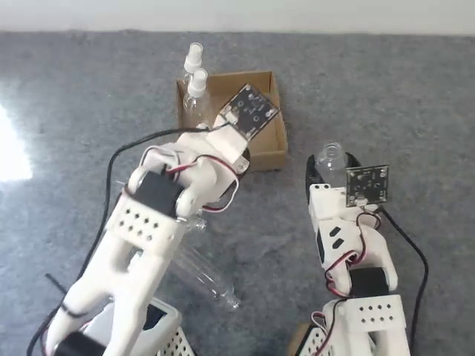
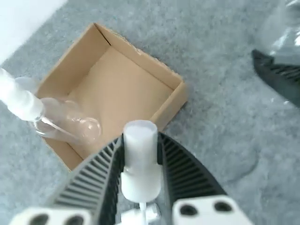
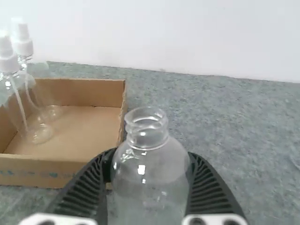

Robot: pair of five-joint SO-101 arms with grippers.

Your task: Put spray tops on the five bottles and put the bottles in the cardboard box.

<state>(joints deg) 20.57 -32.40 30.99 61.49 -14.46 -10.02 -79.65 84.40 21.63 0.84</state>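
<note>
Spray top (image 2: 139, 159) between jaws

Inside the cardboard box (image 2: 174, 101) I see most of the floor bare. Two capped bottles (image 1: 195, 89) stand in its far left corner and block that corner. My left tool (image 2: 140, 139), clamped on a spray top (image 2: 139, 161), hangs at the box's near wall, so that arm covers the approach from the near side. Right of the box, a strip of grey tabletop (image 1: 297, 96) lies free up to my right tool (image 3: 150, 159), which grips an open bottle (image 3: 146, 131). Nearer than the box, under the left arm, loose bottles (image 1: 215, 285) lie on the tabletop.
</note>
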